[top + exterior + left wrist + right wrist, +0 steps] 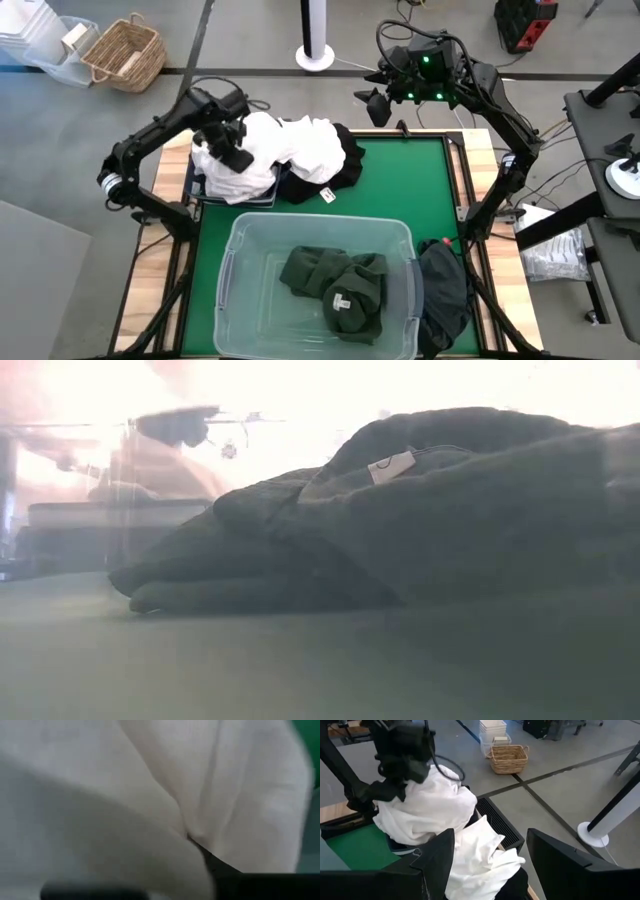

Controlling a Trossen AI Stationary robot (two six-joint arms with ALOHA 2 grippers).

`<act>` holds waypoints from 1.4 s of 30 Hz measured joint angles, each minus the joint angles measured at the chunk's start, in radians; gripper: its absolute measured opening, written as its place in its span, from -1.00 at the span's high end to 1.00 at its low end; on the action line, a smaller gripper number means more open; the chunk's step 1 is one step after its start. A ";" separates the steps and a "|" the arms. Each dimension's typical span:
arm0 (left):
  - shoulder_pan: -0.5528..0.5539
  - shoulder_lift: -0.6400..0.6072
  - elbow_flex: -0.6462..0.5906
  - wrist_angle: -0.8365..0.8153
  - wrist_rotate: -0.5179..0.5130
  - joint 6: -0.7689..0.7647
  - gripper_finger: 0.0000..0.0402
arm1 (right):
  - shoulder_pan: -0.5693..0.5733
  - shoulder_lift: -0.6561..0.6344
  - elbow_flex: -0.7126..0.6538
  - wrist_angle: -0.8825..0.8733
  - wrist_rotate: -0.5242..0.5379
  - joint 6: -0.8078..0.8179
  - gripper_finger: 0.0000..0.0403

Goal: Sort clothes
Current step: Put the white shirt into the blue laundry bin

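Observation:
White garments point(300, 145) are heaped over the navy bin point(196, 182) at the table's far left, and a black garment point(340, 168) with a small white tag point(327, 195) lies against them. My left gripper point(234, 146) is down in the white heap, shut on a white garment point(427, 802). Cloth fills the left wrist view. Dark green garments point(335, 285) lie in the clear tub point(232, 240), and the low view shows them through its wall point(400, 520). My right gripper point(490, 840) hangs open and high over the table's far edge point(378, 100). My left gripper comes down from above onto the top of the white garment point(412, 785), on the heap's left side. The cloth bunches up to the fingers and drapes below them onto the bin. The gripper and the cloth hide the place of contact, so layers and edge cannot be told.
Another dark garment point(445, 290) hangs over the table's right side beside the tub. Green mat point(410, 185) lies bare between the heap and the tub. A wicker basket point(125, 50) and white boxes stand on the floor beyond the far left corner, and a fan base point(315, 55) stands behind the table.

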 joint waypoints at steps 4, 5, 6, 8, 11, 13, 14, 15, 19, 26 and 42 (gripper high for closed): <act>0.000 0.008 -0.068 0.000 -0.039 0.000 1.00 | 0.000 0.000 0.000 -0.001 0.000 0.000 -0.20; 0.001 0.009 -0.081 0.001 -0.061 -0.002 1.00 | 0.000 0.000 0.000 -0.002 0.000 -0.001 -0.21; 0.004 0.010 -0.095 0.001 -0.074 -0.003 1.00 | 0.000 0.000 0.000 -0.002 0.000 -0.001 -0.21; 0.014 0.010 -0.119 0.000 -0.085 -0.003 1.00 | 0.000 0.000 0.000 -0.002 0.000 -0.001 -0.23; 0.022 0.010 -0.159 0.007 -0.087 -0.003 1.00 | 0.000 0.000 0.000 -0.002 0.000 -0.003 -0.23; 0.023 0.010 -0.193 0.009 -0.087 -0.003 1.00 | 0.000 0.000 0.000 -0.002 0.000 -0.003 -0.22; 0.023 0.010 -0.209 0.011 -0.086 -0.003 1.00 | 0.000 0.000 0.000 -0.002 0.000 -0.003 -0.21; 0.023 0.010 -0.227 0.017 -0.082 -0.003 1.00 | 0.000 0.000 0.000 -0.002 0.000 -0.003 -0.20; 0.023 0.009 -0.281 0.037 -0.068 -0.006 1.00 | 0.000 0.000 0.000 -0.002 0.000 -0.008 -0.18; 0.023 -0.014 -0.209 0.020 -0.092 -0.036 0.92 | 0.000 0.000 0.000 -0.001 0.000 -0.012 -0.24; 0.023 -0.030 0.192 -0.001 -0.157 0.016 0.23 | 0.000 0.000 0.000 0.000 0.000 -0.011 -0.20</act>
